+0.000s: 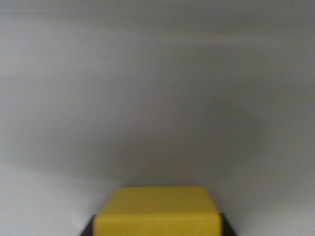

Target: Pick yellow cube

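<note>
Nearest the lens, the yellow cube point(157, 211) fills the bottom centre of the wrist view, its lower part cut off by the frame edge. Two faces show: a top face that narrows away from the camera, and a slightly brighter front face below it, divided by a soft horizontal edge. The surfaces are plain, matte and uniformly yellow, with gently rounded corners.

Dark fingers point(88, 227) of the gripper point(157, 229) appear as small black wedges at the cube's lower left and lower right corners, each lying right against a side of the block. Only these slivers are visible; the remainder of the tool lies below the frame. The jaws stand one cube-width apart with the block between them, closed against its sides as far as the picture shows. The arm itself is out of view; the camera looks forward and down over the cube.

Behind the cube, a pale grey-white surface point(157, 73) fills the rest of the picture. It is smooth and featureless, strongly blurred in faint horizontal streaks. A broad, soft shadow point(197, 142) darkens its middle and right. A faint pale round mark point(81, 212) lies just left of the cube; its nature cannot be made out. Whether the cube rests on the surface or is raised above it cannot be told.
</note>
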You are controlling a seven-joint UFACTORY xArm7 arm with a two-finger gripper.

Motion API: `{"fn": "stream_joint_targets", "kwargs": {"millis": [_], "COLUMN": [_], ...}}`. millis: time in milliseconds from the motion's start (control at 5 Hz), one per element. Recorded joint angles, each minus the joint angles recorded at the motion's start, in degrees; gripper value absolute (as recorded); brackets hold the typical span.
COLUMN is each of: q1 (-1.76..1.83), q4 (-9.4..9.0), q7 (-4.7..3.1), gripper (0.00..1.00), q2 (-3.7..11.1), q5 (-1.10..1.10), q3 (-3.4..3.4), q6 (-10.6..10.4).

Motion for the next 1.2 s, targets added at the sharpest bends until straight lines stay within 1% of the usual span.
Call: {"fn": "stream_joint_targets", "kwargs": {"millis": [400,600,800,1000,1200], "q1": [0.00,0.00,0.00,-0.01,-0.01], "q4": [0.16,0.60,0.60,1.25,1.25], "q7": [0.00,-0.01,-0.01,-0.03,-0.03], "gripper": [1.00,1.00,1.00,1.00,1.00], "q2": [-0.08,-0.33,-0.33,-0.69,-0.69], "q5": [0.01,0.03,0.03,0.07,0.07], "q3": [0.00,0.02,0.02,0.04,0.04], "q6": [0.24,0.92,0.92,1.94,1.94]}}
